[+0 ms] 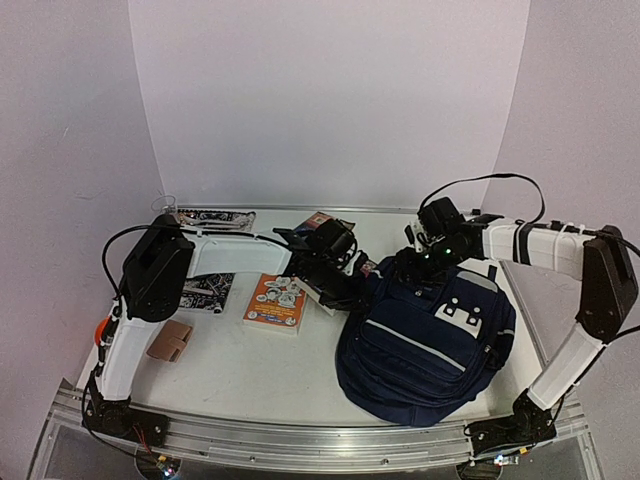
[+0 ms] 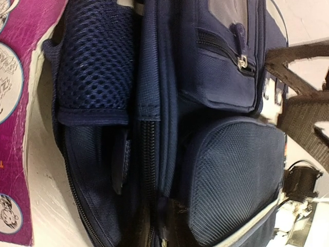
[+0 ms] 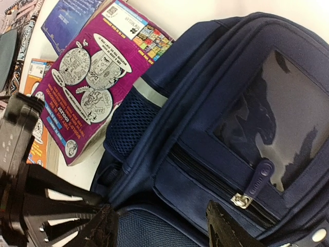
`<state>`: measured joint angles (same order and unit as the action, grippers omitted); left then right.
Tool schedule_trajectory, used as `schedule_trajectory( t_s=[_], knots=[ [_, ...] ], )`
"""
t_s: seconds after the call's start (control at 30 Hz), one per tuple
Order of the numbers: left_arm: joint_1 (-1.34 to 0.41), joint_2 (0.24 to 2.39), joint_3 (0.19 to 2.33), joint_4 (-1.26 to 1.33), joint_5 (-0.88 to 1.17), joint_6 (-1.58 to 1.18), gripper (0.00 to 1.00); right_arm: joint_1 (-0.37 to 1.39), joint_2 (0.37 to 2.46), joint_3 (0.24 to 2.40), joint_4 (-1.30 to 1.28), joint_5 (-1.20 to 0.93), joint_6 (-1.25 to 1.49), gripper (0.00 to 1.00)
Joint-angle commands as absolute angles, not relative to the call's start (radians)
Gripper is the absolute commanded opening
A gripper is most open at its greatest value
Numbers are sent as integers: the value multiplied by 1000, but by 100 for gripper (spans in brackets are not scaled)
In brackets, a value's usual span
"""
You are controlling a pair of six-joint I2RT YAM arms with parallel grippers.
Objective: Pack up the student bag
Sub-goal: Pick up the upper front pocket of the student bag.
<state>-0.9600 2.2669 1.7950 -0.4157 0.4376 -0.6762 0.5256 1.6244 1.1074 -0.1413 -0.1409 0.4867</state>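
Observation:
The student bag, navy blue with grey-white stripes, lies flat at the table's centre right. My left gripper is at the bag's upper left edge. In the left wrist view the left gripper has its dark fingers pinched close on a strip of the bag beside the main zipper. My right gripper hovers at the bag's top end. In the right wrist view the right gripper is open, its fingers wide apart just over the bag's front pocket, below a silver zipper pull.
A purple comic-style book lies against the bag's mesh side pocket. An orange book, a brown folded item and black patterned mats lie to the left. A blue book lies further back.

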Motion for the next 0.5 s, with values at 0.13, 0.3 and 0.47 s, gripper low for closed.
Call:
schedule_trajectory(
  t_s=[0.13,0.3,0.47],
  knots=[
    [-975,2180,1768,-463,357,-696,0,548,1743,1195,-202,-82,541,59],
    [-982,2142,1731,-463,330,-710,0,560,1849,1267,-256,32,553,56],
    [-986,2102,1695,-465,302,-721,0,561,1922,1309,-277,137,551,41]
  ],
)
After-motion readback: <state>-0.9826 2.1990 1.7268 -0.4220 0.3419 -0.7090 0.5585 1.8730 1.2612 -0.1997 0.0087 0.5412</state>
